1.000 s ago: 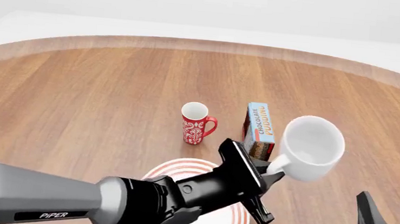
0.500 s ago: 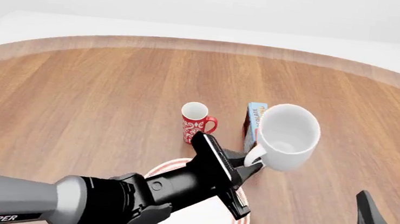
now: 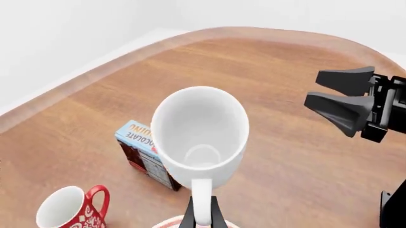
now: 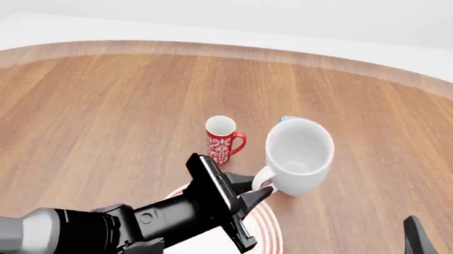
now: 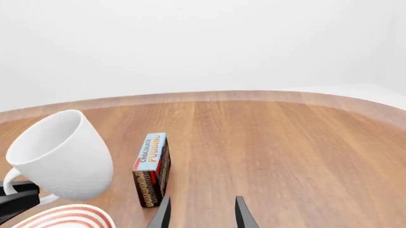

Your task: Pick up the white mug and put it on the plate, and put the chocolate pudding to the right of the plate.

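The white mug [image 4: 298,155] hangs tilted in the air, mouth toward the camera, with my left gripper [image 4: 258,188] shut on its handle. It floats just past the far right rim of the red-ringed plate [image 4: 269,232]. The left wrist view looks straight into the white mug [image 3: 199,133]. The chocolate pudding [image 5: 152,168] stands on edge on the table behind the mug. In the front view only a sliver of the chocolate pudding [image 4: 286,118] shows. My right gripper [image 4: 443,251] is open and holds nothing, low at the near right.
A red patterned mug [image 4: 223,140] stands upright left of the pudding, just beyond the plate. The left arm's black forearm lies across the plate. Bare wood stretches to the right of the plate, between it and the right gripper [image 3: 349,102].
The left arm has carried the white mug leftward and nearer, from right of the pudding to in front of it, at the plate's far rim. The right gripper has not moved.
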Available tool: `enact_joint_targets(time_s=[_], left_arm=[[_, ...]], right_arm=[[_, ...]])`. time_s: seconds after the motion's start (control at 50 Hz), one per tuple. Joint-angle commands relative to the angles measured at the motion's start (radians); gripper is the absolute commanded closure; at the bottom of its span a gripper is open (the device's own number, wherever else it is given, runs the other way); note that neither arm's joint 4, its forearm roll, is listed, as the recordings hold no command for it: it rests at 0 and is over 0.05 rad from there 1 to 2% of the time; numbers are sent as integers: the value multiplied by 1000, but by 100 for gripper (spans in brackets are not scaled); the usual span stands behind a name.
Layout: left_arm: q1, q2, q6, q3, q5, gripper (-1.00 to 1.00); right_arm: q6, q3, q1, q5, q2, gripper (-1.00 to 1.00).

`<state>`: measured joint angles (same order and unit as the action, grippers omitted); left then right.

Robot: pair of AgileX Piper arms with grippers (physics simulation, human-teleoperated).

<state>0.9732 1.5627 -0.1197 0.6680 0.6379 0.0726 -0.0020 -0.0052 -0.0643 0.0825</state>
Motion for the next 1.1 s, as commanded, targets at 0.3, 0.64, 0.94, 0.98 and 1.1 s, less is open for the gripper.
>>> enact_joint_targets(time_s=[0.3, 0.64, 0.94, 0.98, 1.1], left_arm=[[-28, -83, 30, -133, 40, 100], [-43, -140, 40, -196, 25, 100], [-59, -180, 54, -251, 19, 100], [-60, -180, 54, -255, 22, 100], [-68, -193, 62, -279, 22, 100]], right_arm=[[-2, 0, 0, 2, -3, -100], [-2, 0, 0, 2, -3, -100], [-2, 0, 1, 1, -3, -100], [-2, 0, 0, 1, -3, -100], [-2, 0, 0, 2, -3, -100]])
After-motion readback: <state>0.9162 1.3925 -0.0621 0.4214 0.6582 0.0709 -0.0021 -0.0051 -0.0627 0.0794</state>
